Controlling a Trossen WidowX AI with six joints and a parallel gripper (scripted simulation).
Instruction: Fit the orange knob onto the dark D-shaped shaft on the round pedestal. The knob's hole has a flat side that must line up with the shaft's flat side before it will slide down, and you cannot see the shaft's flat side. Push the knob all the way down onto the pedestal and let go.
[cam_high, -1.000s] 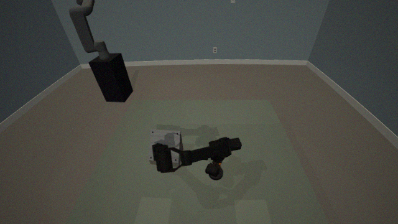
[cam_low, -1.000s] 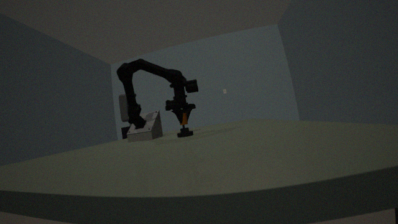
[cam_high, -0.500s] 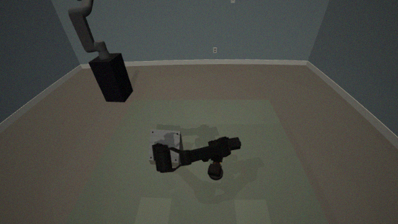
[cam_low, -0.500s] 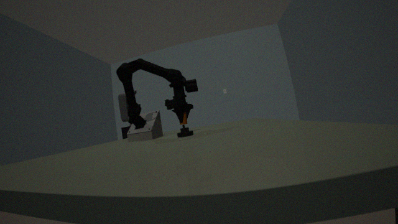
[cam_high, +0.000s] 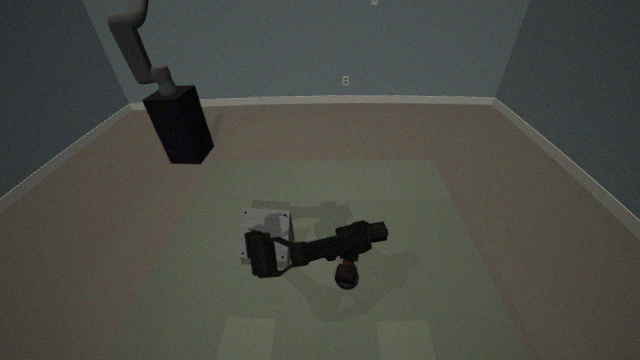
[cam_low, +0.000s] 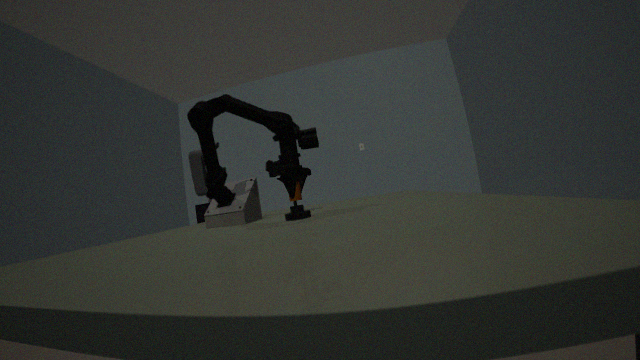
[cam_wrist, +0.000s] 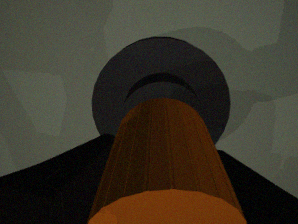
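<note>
One black six-joint arm (cam_high: 320, 249) (cam_low: 250, 111), elbow raised, forearm sloping down; one pincer (cam_low: 295, 198), pointing downward, fingers partly closed.

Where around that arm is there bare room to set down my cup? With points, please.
Widest bare stretch: the green tabletop (cam_low: 400, 260) between its near edge and the round pedestal (cam_low: 298, 215) (cam_wrist: 160, 57). It's crowded at the pedestal, with the gripper (cam_low: 295, 199) holding the orange knob (cam_low: 298, 190) (cam_wrist: 167, 150) just above.

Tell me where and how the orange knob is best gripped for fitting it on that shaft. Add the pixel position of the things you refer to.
Probably best by its ribbed sides, coming from above, as the gripper (cam_low: 295, 199) now holds the orange knob (cam_low: 298, 191) (cam_wrist: 167, 150). It stands roughly upright above the round pedestal (cam_low: 298, 215) (cam_wrist: 160, 55), and its tall side wall gives opposed fingers room.
</note>
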